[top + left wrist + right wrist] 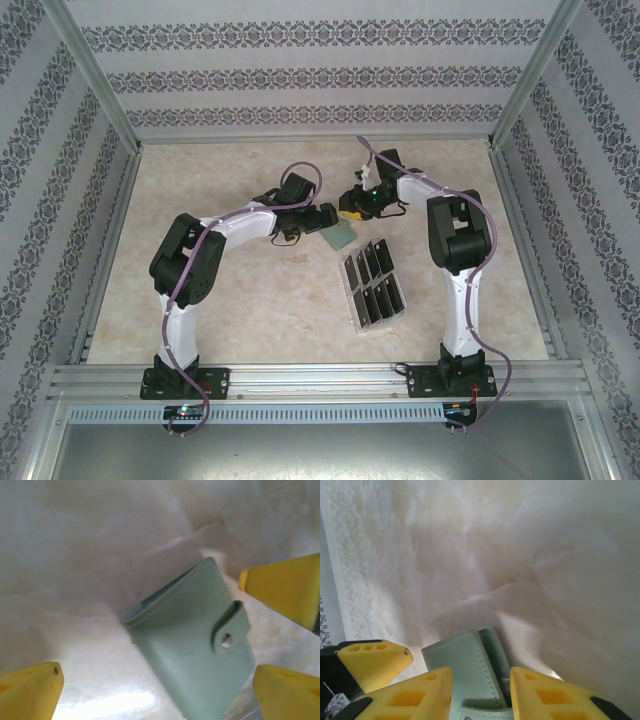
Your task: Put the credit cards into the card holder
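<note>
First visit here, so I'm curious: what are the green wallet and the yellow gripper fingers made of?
The card holder: likely leather or imitation, matte green; stitched edges, metal snap. The right gripper's fingers: probably moulded plastic, matte yellow; hollow cells.

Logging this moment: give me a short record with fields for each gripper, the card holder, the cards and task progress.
left gripper: wide open, hovering at the card holder, holding nothing
right gripper: jaws flank the card holder; firm grip unclear
card holder: green, snap tab fastened, between both grippers
credit cards: black, standing in the two rows of the clear tray
progress: holder shut, no card picked up yet
</note>
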